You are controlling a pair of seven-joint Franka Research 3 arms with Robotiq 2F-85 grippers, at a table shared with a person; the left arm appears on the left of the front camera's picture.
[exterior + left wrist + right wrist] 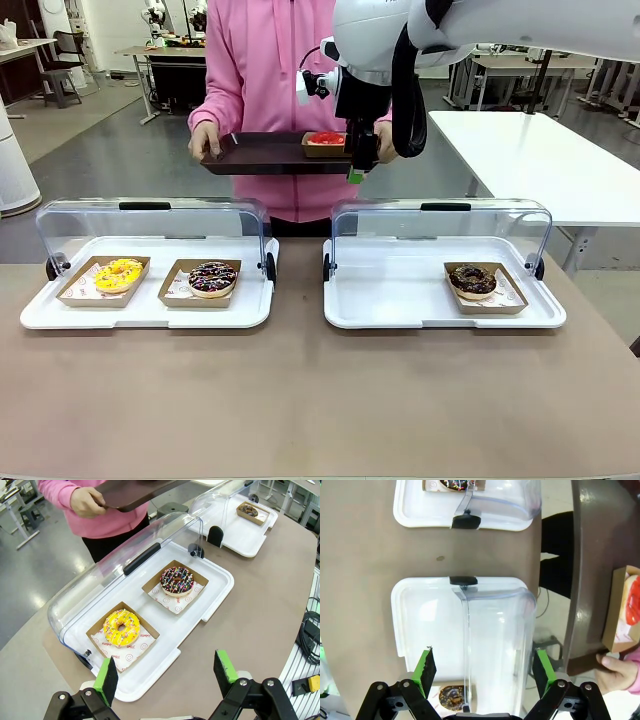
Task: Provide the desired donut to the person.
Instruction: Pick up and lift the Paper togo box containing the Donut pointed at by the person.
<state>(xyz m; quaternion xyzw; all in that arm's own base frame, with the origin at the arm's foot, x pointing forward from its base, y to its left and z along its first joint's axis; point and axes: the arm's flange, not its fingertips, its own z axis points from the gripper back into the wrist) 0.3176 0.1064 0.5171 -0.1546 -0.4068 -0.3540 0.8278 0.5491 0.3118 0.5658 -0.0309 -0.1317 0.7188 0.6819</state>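
The person (250,80) in a pink hoodie stands at the far side and holds a dark brown tray (255,155) with both hands. On it lies a red-glazed donut (326,138) in a cardboard box. My right gripper (357,168) hangs just in front of that tray's right end, beside the box. In the right wrist view my right gripper (485,672) is open and empty, with the brown tray (590,570), the red donut (634,600) and the person's hand (615,672) off to the side. My left gripper (167,677) is open and empty above the table edge.
The left white tray (145,312) holds a yellow donut (119,273) and a chocolate sprinkled donut (212,278). The right white tray (400,300) holds a chocolate donut (473,281). Both clear lids stand raised at the back. A white table (540,160) stands at the far right.
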